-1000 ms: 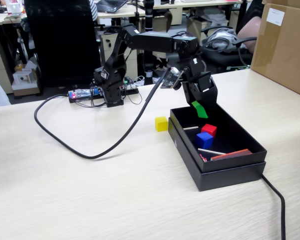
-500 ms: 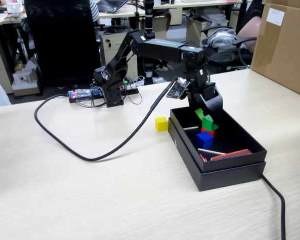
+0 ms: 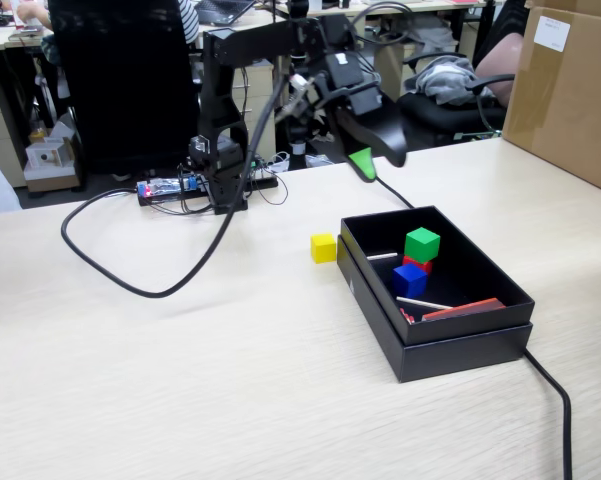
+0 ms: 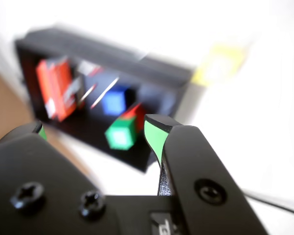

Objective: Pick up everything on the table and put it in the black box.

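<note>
Gripper (image 3: 363, 162) up in the air behind the black box (image 3: 450, 345), over the table (image 3: 230, 380), jaws apart with nothing between them; green pads (image 4: 153, 138) clear in wrist view, wide gap between the two tips (image 4: 95, 129). Black box sitting on the table right of centre in fixed view, long side running toward the camera. Inside: green cube (image 3: 421, 244) stacked on a red block (image 3: 417, 264), blue cube (image 3: 410, 279) just in front and touching them, thin white sticks (image 3: 423, 302) lying on the box floor, flat red piece (image 3: 465, 309) leaning along the near wall. Same contents blurred in wrist view: green cube (image 4: 121, 133), blue cube (image 4: 113, 102), red piece (image 4: 54, 88) at left end of box (image 4: 112, 58). Yellow cube (image 3: 323, 248) on the table just outside the box's left wall, close beside it, contact unclear; seen as yellow blur (image 4: 219, 66) beyond the box in wrist view. Black cable (image 3: 120, 275) looping across the table left of the arm base (image 3: 220, 150). Cardboard box (image 3: 570, 90) at far right table edge.
</note>
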Robot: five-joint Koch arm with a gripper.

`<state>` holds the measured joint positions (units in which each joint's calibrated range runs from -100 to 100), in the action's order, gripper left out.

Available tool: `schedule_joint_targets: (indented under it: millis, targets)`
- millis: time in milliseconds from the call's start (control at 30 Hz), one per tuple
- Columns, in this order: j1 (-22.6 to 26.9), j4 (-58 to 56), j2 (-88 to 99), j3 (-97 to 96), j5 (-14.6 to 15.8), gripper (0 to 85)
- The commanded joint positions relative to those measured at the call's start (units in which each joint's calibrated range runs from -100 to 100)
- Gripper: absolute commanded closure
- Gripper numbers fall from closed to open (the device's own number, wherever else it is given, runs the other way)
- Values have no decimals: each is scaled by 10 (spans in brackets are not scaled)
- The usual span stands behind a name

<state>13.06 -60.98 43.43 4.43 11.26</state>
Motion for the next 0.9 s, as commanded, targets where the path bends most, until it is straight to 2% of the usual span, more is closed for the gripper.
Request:
schedule_joint_targets:
  millis: [0, 100, 133, 233, 433, 633, 733, 833, 867]
  targets:
    - [-18, -2, 127, -66, 0, 436]
    - [-21, -2, 162, -176, 6, 431]
    - [-19, -2, 164, -232, 15, 390]
    - [-10, -1, 142, -278, 30, 388]
    - [10, 30, 48, -283, 53, 388]
    - [24, 67, -109, -237, 56, 391]
    - [26, 67, -155, -209, 56, 408]
    - [28, 67, -184, -198, 55, 468]
    - [29, 76, -195, -201, 54, 525]
